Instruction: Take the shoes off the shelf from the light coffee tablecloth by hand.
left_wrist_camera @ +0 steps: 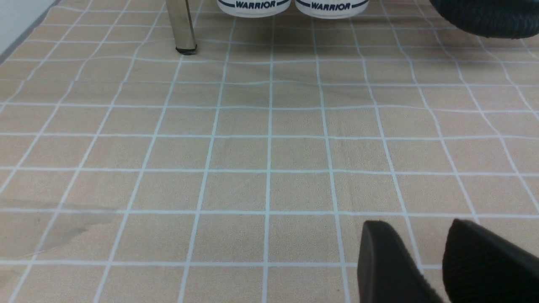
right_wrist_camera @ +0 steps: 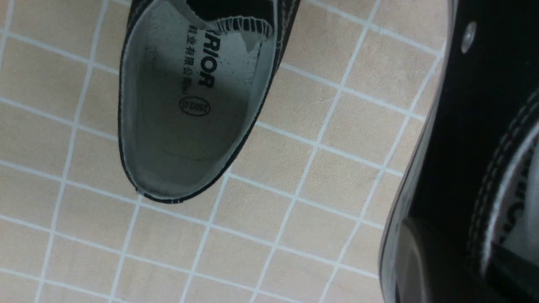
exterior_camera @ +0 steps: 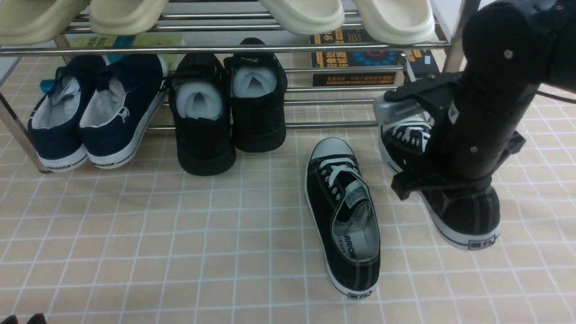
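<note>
Both black canvas sneakers are off the chrome shoe rack [exterior_camera: 225,48] and over the light coffee tablecloth [exterior_camera: 135,252]. The centre sneaker [exterior_camera: 342,216] lies flat on the cloth in the lower middle of the front view. Its white toe cap points up the frame toward the rack and its grey insole is open to view. The held sneaker [exterior_camera: 468,216] sits at the right of the frame, well apart from the first, with its toe also toward the rack. Much of it is hidden under the right arm, and whether its sole touches the cloth cannot be told.

The right gripper [exterior_camera: 443,193] comes down onto this shoe. In the right wrist view its fingers [right_wrist_camera: 421,261] stand on either side of the shoe's canvas side wall, jaws clamped on it.

The left gripper [left_wrist_camera: 429,248] shows at the bottom left corner of the front view, low over bare cloth. Its jaws are parted with cloth visible between them, and it holds nothing.

On the rack's lower tier, at upper left, sit a navy canvas pair [exterior_camera: 94,112] and an all-black pair [exterior_camera: 229,108] stuffed with white paper. Cream slippers [exterior_camera: 306,15] rest on the top tier, and books [exterior_camera: 360,58] lie behind.
</note>
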`<act>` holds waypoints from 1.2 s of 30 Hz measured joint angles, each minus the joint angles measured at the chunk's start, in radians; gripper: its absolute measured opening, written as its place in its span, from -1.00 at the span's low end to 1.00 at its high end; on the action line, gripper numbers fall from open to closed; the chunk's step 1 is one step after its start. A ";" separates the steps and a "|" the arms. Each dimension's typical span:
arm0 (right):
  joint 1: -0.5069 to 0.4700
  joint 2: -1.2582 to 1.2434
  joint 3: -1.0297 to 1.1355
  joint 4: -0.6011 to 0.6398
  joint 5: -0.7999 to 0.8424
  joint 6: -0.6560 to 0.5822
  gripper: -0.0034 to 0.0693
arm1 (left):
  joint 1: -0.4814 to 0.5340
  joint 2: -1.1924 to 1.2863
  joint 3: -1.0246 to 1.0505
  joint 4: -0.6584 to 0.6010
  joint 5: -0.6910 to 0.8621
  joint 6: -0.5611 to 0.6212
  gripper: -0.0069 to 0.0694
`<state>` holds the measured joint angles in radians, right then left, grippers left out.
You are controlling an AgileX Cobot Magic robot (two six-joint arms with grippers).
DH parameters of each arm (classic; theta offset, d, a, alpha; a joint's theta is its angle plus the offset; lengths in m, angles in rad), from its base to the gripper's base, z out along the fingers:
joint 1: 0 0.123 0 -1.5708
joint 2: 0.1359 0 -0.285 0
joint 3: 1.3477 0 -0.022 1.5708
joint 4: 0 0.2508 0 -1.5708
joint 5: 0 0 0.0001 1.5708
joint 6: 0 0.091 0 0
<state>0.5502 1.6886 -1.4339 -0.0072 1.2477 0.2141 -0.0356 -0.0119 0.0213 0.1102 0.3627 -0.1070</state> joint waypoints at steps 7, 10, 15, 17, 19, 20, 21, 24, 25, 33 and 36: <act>0.000 0.022 0.000 0.069 -0.017 -0.032 -0.88 | 0.000 0.000 0.000 0.000 0.000 0.000 -0.19; 0.001 0.030 0.003 0.094 -0.005 -0.033 -0.88 | 0.000 0.000 0.000 0.000 0.000 0.000 -0.19; 0.004 0.029 0.003 0.096 -0.005 -0.034 -0.88 | 0.000 0.000 0.000 0.000 0.000 0.000 -0.19; 0.005 0.029 0.003 0.084 -0.005 -0.037 -0.87 | 0.000 0.000 0.000 0.000 0.000 0.000 -0.19; 0.006 0.029 0.003 0.075 -0.009 -0.039 -0.87 | 0.000 0.000 0.000 0.000 0.000 0.000 -0.19; 0.006 0.029 0.003 0.064 -0.024 -0.040 -0.87 | 0.000 0.000 0.000 0.000 0.000 0.000 -0.19; 0.006 0.030 0.003 0.057 -0.039 -0.040 -0.86 | 0.000 0.000 0.000 0.000 0.000 0.000 -0.19; 0.006 0.042 0.003 0.039 -0.075 -0.029 -0.86 | 0.000 0.000 0.000 0.000 0.000 0.000 -0.19; 0.006 0.051 0.003 0.034 -0.082 -0.028 -0.86 | 0.000 0.000 0.000 0.000 0.000 0.000 -0.19; 0.008 0.154 0.003 0.022 -0.151 0.009 -0.80 | 0.000 0.000 0.000 0.000 0.000 0.000 -0.19; 0.009 0.160 0.002 0.022 -0.169 0.038 -0.62 | 0.000 0.000 0.000 0.000 0.000 0.000 -0.19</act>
<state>0.5594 1.8487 -1.4318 0.0145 1.0782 0.2526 -0.0356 -0.0119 0.0213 0.1105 0.3627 -0.1070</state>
